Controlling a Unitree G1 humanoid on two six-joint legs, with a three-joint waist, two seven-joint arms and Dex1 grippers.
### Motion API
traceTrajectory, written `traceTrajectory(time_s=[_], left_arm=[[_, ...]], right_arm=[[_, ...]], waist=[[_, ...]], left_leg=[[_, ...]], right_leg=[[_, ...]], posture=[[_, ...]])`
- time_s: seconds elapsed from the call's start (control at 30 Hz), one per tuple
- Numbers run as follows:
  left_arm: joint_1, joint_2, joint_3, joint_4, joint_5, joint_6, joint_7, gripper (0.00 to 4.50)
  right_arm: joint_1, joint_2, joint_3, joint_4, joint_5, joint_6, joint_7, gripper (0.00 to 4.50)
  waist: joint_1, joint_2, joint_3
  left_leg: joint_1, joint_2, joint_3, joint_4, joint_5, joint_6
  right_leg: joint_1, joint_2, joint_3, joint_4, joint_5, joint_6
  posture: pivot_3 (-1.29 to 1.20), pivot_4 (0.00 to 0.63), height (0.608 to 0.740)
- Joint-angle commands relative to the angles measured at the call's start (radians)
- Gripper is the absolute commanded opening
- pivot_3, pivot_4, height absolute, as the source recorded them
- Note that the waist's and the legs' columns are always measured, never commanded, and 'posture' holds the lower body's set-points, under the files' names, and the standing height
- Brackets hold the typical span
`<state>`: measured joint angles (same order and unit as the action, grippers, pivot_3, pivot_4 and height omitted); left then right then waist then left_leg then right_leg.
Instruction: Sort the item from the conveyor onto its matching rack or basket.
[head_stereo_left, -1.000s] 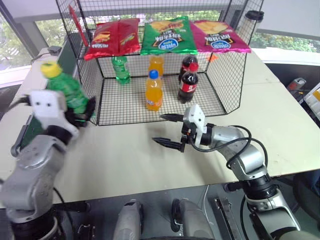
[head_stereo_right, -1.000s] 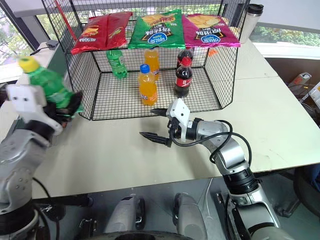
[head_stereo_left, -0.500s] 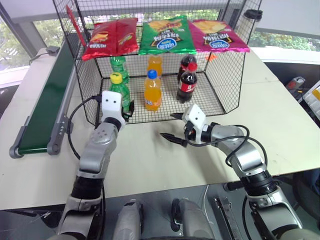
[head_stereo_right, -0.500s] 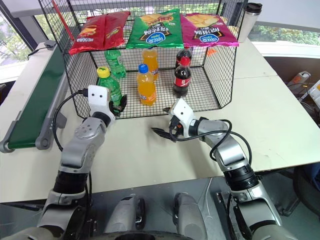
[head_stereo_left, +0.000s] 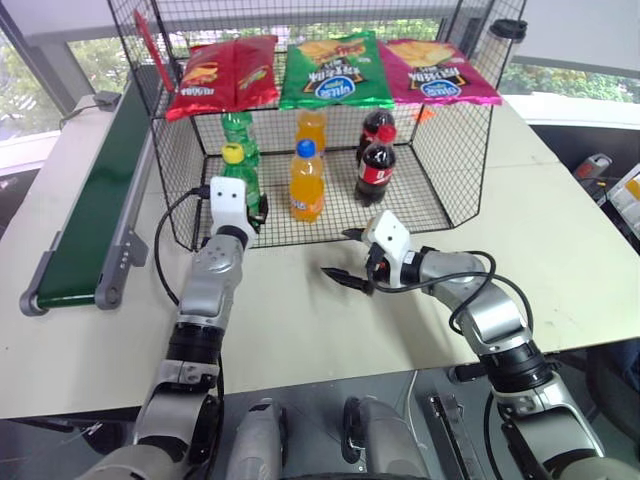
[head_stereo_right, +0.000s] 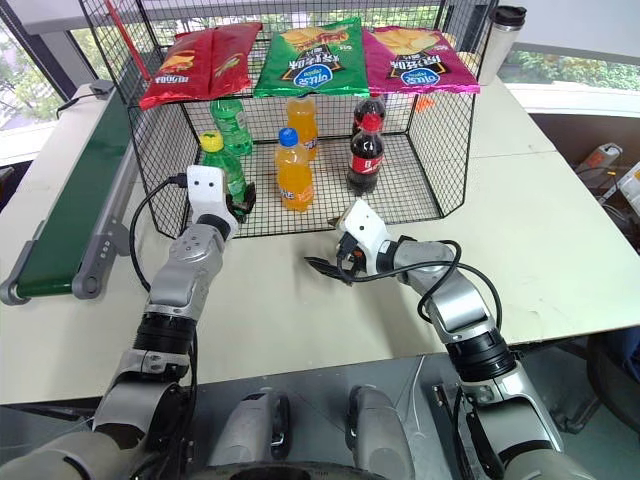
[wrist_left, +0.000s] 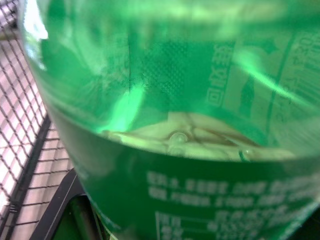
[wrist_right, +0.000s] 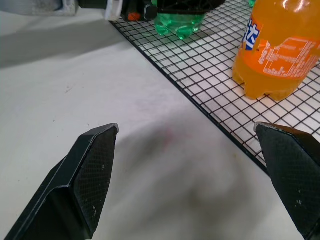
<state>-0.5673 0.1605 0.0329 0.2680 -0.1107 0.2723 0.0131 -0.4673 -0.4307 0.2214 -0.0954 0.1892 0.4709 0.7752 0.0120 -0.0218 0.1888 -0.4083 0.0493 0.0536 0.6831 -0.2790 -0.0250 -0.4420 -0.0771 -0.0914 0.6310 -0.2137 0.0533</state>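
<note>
The left gripper is opening its jaws around the green soda bottle, which stands upright at the front left corner of the black wire-mesh cage, its base on the grid floor just inside the open front edge. A second green bottle stands behind it near the back wall. To its right, near the front edge, is an orange soda bottle, then a cola bottle, with another orange bottle and another cola bottle behind them. Three chip bags lie on the cage's upper shelf.

The right gripper hovers over the bare tabletop just in front of the cage's front edge, jaws wide open and apart from every bottle.

The green conveyor belt runs along the cage's left side, its rail close to the mesh wall. The tabletop in front of the cage, between the arms, is open.
</note>
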Motion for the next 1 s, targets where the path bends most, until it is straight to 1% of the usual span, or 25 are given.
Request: traceTrajectory(time_s=[0.03, 0.07, 0.1, 0.27, 0.47, 0.77, 1.0], left_arm=[[-0.042, -0.007, 0.028, -0.019, -0.009, -0.044, -0.020, 3.84], [-0.041, -0.008, 0.029, -0.020, -0.013, -0.045, -0.028, 4.22], [-0.039, -0.008, 0.030, -0.024, -0.015, -0.044, -0.033, 4.45], [-0.018, 0.003, 0.034, -0.089, -0.005, -0.016, -0.044, 4.45], [0.023, 0.021, 0.028, -0.229, -0.004, 0.057, -0.054, 4.45], [0.049, 0.042, 0.024, -0.367, 0.023, 0.110, -0.055, 4.45], [0.073, 0.061, 0.044, -0.497, 0.012, 0.188, -0.058, 4.45]], right_arm=[[-0.016, 0.002, -0.011, -0.046, 0.010, -0.002, 0.003, 4.50], [-0.017, 0.002, -0.010, -0.045, 0.009, -0.002, 0.003, 4.50], [-0.017, 0.002, -0.010, -0.045, 0.009, -0.001, 0.004, 4.50], [-0.016, 0.002, -0.009, -0.048, 0.011, 0.002, 0.007, 4.50], [-0.011, 0.002, -0.007, -0.053, 0.015, 0.001, 0.019, 4.50], [-0.008, 0.008, -0.002, -0.051, 0.009, -0.014, 0.029, 4.50], [-0.005, 0.007, -0.003, -0.051, 0.007, -0.016, 0.034, 4.50]], waist=[[0.000, 0.000, 0.000], [0.000, 0.000, 0.000], [0.000, 0.000, 0.000], [0.001, 0.000, 0.000], [0.000, 0.000, 0.000], [0.000, 0.000, 0.000], [0.000, 0.000, 0.000]], left_leg=[[0.000, 0.000, 0.000, 0.000, 0.000, 0.000], [0.000, 0.000, 0.000, 0.000, 0.000, 0.000], [0.000, 0.000, 0.000, 0.000, 0.000, 0.000], [0.000, 0.000, 0.000, 0.000, 0.000, 0.000], [0.000, 0.000, 0.000, 0.000, 0.000, 0.000], [0.001, 0.000, 0.000, 0.000, 0.000, 0.000], [0.001, 0.000, -0.001, 0.000, 0.000, 0.000]], right_leg=[[0.000, 0.000, 0.000, 0.000, 0.000, 0.000], [0.000, 0.000, 0.000, 0.000, 0.000, 0.000], [0.000, 0.000, 0.000, 0.000, 0.000, 0.000], [0.001, 0.000, 0.000, 0.000, 0.000, 0.000], [0.000, 0.000, 0.000, 0.000, 0.000, 0.000], [0.001, 0.000, 0.000, 0.000, 0.000, 0.000], [0.001, 0.000, 0.000, 0.000, 0.000, 0.000]], posture=[[0.00, 0.150, 0.740], [0.00, 0.150, 0.740], [0.00, 0.150, 0.740], [0.00, 0.150, 0.740], [0.00, 0.150, 0.740], [0.00, 0.150, 0.740], [0.00, 0.150, 0.740]])
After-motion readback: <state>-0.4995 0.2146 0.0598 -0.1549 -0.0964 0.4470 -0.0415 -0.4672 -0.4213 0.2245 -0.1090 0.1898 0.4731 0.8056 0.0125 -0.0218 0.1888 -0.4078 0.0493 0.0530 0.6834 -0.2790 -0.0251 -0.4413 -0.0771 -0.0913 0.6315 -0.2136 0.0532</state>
